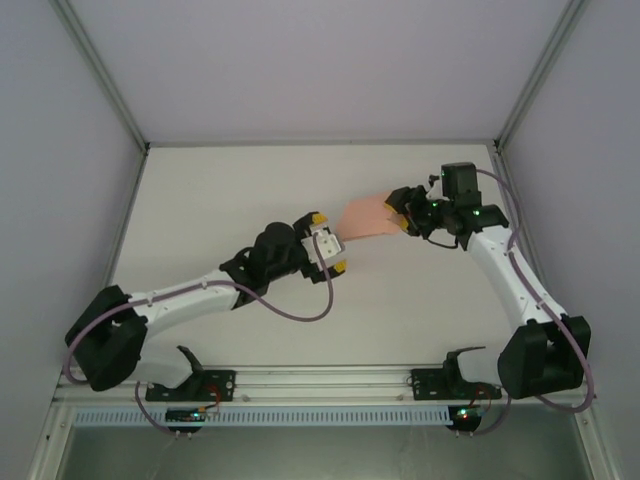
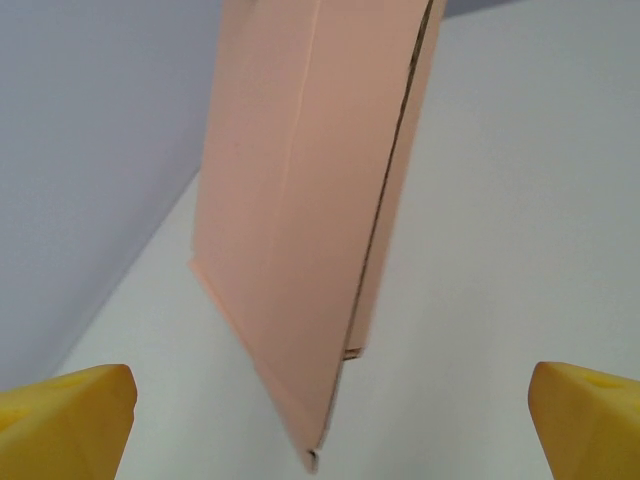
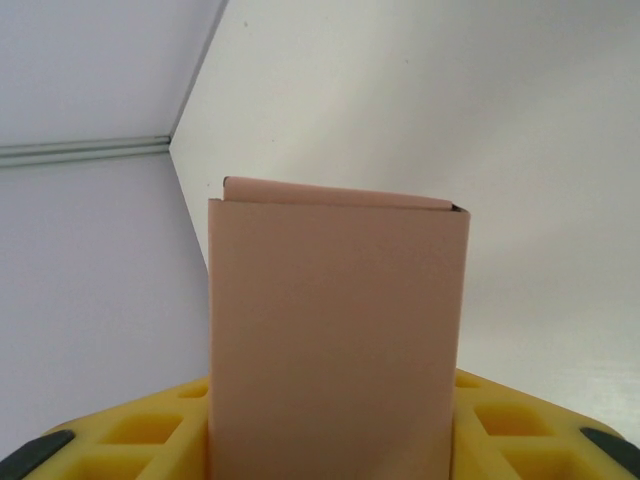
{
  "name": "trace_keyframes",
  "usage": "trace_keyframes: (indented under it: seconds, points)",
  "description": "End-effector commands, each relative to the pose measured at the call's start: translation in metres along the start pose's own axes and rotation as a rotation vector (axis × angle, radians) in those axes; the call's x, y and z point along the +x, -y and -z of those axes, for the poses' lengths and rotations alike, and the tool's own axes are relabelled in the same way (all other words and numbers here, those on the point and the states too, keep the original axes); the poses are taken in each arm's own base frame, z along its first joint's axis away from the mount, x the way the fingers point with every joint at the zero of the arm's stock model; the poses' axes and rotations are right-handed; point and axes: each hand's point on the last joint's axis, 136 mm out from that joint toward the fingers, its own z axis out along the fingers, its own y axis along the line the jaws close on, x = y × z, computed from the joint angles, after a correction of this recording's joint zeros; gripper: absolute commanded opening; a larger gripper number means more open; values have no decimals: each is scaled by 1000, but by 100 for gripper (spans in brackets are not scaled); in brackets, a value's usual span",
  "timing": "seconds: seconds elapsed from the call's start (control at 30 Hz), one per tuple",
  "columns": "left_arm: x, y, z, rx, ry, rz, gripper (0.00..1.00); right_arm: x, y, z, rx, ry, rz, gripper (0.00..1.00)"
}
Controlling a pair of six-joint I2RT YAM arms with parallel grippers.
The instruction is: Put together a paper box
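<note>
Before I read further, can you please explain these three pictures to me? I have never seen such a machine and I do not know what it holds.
These are two robot arms bolted at the near edge of a white table. One picture looks down from above; the other two come from small cameras on each wrist.

The right gripper has its yellow fingers shut on the paper box, salmon-pink card already opened out into shape, holding it above the table.

The left gripper is open, its fingers apart, facing the card's free end without touching it.
</note>
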Motion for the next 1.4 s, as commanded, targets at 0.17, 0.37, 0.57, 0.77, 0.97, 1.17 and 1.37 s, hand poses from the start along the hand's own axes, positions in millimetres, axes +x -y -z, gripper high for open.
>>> trace_keyframes:
  seconds: [0.17, 0.37, 0.57, 0.77, 0.97, 1.17, 1.37]
  points:
    - [-13, -23, -22, -145, 11, -178, 100, 13, -4, 5, 12, -75, -122, 47]
    - [-15, -24, -28, -151, 39, -148, 92, 16, -9, -2, -34, -112, -152, 47]
    - [-11, -29, -35, -173, 17, -146, 73, 23, -7, -3, -35, -153, -162, 47]
    - [-12, -30, -33, -175, 13, -150, 49, 28, -6, -3, -41, -183, -160, 53]
    - [-14, -31, -22, -174, 8, -163, 38, 18, -14, -12, -120, -158, -138, 67]
    - [-3, -28, -9, -130, -72, -171, 33, 0, -11, -6, -83, -70, 6, 99]
    - [38, 4, 17, 211, -298, -76, 35, -40, 2, 8, 107, 154, 414, 99]
